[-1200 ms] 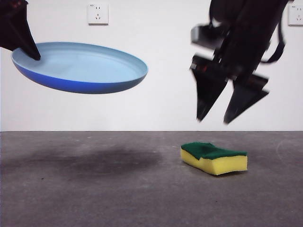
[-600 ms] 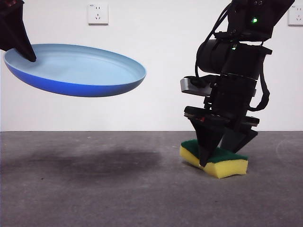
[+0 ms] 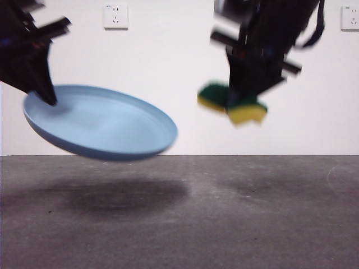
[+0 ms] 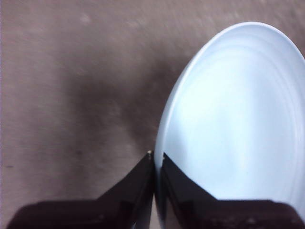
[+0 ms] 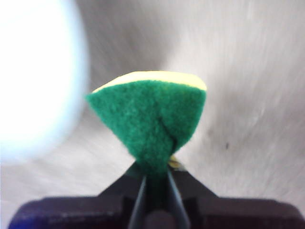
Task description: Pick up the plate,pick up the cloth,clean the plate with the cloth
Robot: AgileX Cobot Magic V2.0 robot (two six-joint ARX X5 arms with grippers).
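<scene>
The round light-blue plate [image 3: 104,124] is pinched by the left gripper [image 4: 156,160], the yellow-green sponge cloth [image 3: 231,103] by the right gripper [image 5: 155,174]; wiping contact is judged next.

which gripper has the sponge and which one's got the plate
The right gripper has the cloth, pinched and folded between its jaws in mid-air. The left gripper clamps the rim of the light-blue plate, also off the table.
</scene>
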